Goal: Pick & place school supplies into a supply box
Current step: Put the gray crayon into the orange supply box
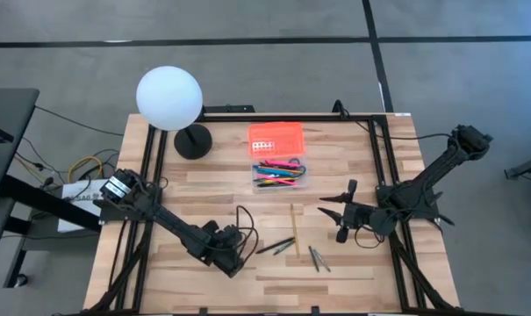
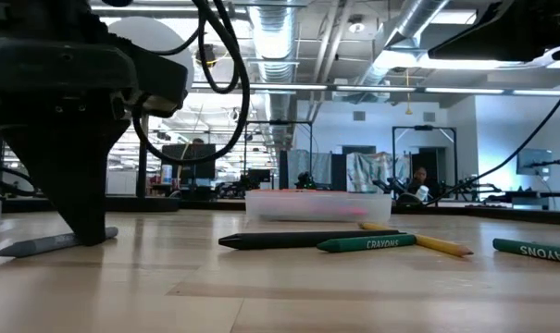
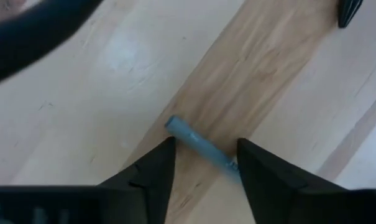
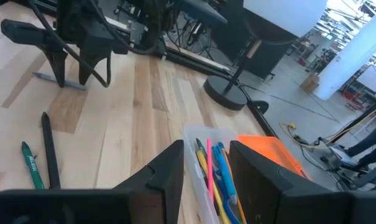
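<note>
Two open fingers (image 3: 151,171) astride grey pen (image 3: 200,144)

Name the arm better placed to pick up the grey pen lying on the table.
Left. The left gripper is down over the grey pen, fingers open on either side of it. The right gripper is raised near the supply box.

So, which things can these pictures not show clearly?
- Grey pen: in the left wrist view its far end is hidden behind the left tool, open astride it.
- Box: cut off by the right wrist view's bottom edge, behind the open right tool.
- Pens near the right arm: too small in the high view to tell colours.
</note>
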